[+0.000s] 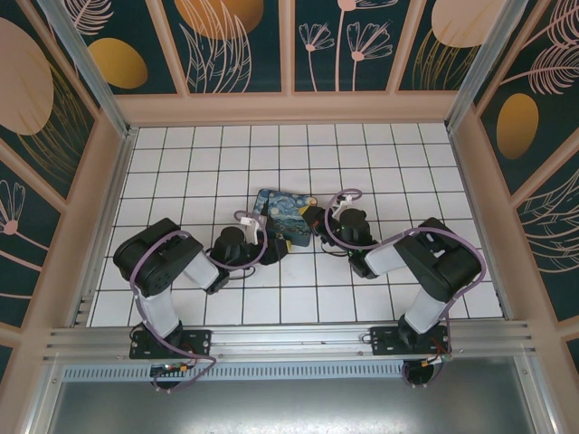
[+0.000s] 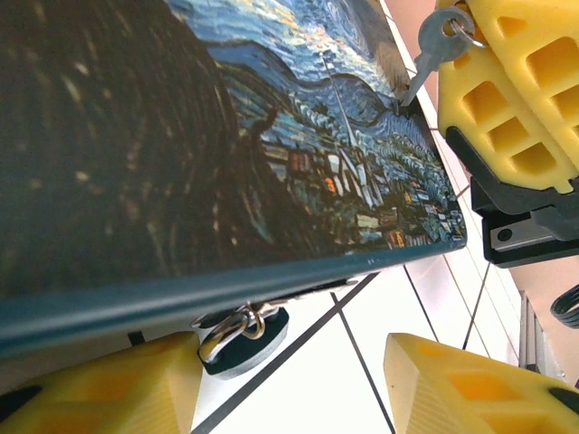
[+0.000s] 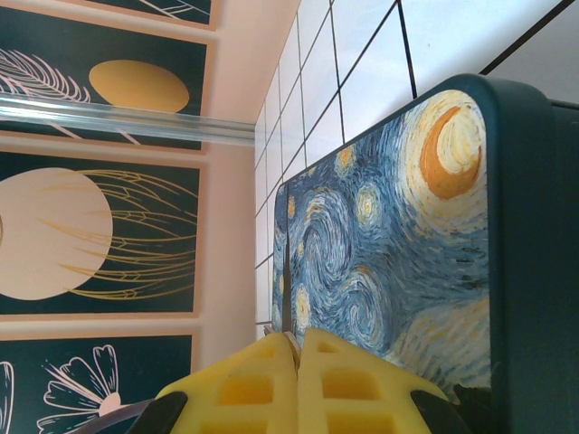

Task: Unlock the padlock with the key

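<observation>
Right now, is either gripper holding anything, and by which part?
The right gripper holds the key by its head, blade pointing out towards the box. The left gripper stands open by the padlock, gripping nothing.

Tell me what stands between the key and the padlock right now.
The Starry Night box. The right hand holds the key at the box's right edge; the padlock sits just below the near edge, so the lid lies between them.

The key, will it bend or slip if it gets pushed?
Probably stiff: the key is a straight metal blade. Likely slippery: it looks smooth and thin in the shut right claw. Its small ring could swing loosely.
</observation>
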Controlling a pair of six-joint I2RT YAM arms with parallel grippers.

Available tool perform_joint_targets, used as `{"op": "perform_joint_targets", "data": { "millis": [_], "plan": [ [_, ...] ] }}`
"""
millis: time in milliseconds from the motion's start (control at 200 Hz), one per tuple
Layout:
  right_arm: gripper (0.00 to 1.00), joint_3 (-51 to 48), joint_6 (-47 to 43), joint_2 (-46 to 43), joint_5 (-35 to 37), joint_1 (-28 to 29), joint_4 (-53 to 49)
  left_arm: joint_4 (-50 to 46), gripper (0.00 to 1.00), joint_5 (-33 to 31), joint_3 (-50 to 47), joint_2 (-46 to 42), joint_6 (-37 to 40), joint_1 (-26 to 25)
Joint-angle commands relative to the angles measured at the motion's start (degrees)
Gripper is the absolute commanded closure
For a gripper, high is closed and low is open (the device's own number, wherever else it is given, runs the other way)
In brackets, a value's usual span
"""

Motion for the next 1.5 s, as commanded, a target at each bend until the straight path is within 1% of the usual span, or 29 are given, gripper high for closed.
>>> {"op": "perform_joint_targets", "data": {
  "millis": [0, 170, 265, 305, 445, 586, 711, 856, 1151, 1281, 1496],
  "plan": [
    [1.0, 0.2, 0.7, 1.4, -1.4, -0.2, 0.8, 3.1, 0.44, -1.2, -0.3, 0.9, -1.9, -1.1],
    [1.0, 0.1, 0.8, 1.5, -1.4, -0.1, 0.8, -0.9, 0.48, -3.7, 1.5, 1.2, -1.1, -1.8],
    [1.0, 0.0, 0.8, 1.6, -1.4, 0.0, 0.8, -0.9, 0.54, -4.5, 1.9, 1.8, -1.4, -1.9],
    [1.0, -0.1, 0.8, 1.7, -1.4, 0.1, 0.8, 0.1, 0.55, -4.9, 1.7, 2.0, -1.9, -1.9],
    [1.0, -0.2, 1.0, 2.1, -1.4, 0.1, 1.3, 7.1, 0.52, -5.3, 0.0, 2.0, -4.4, -2.1],
    [1.0, 0.1, 1.0, 2.1, -1.6, 0.0, 1.3, 9.5, 0.5, -5.4, -0.2, 1.6, -5.1, -2.5],
    [1.0, 0.1, 1.1, 2.4, -1.6, 0.0, 1.5, 10.0, 0.5, -5.6, -0.1, 2.0, -5.4, -2.8],
    [1.0, 0.0, 1.3, 2.7, -1.6, 0.1, 1.9, 15.5, 0.53, -6.3, -2.3, 2.8, -7.1, -3.3],
    [1.0, 0.0, 1.4, 2.9, -1.4, 0.3, 2.0, 20.0, 0.52, -8.4, -4.8, 2.7, -8.5, -3.7],
    [1.0, 0.1, 1.5, 3.2, -1.3, 0.3, 2.0, 19.0, 0.52, -8.8, -4.7, 2.7, -8.5, -3.7],
    [1.0, 0.3, 1.6, 3.5, -1.3, 0.4, 2.1, 17.2, 0.49, -9.4, -3.4, 5.5, -9.2, -3.8]
  ]
}}
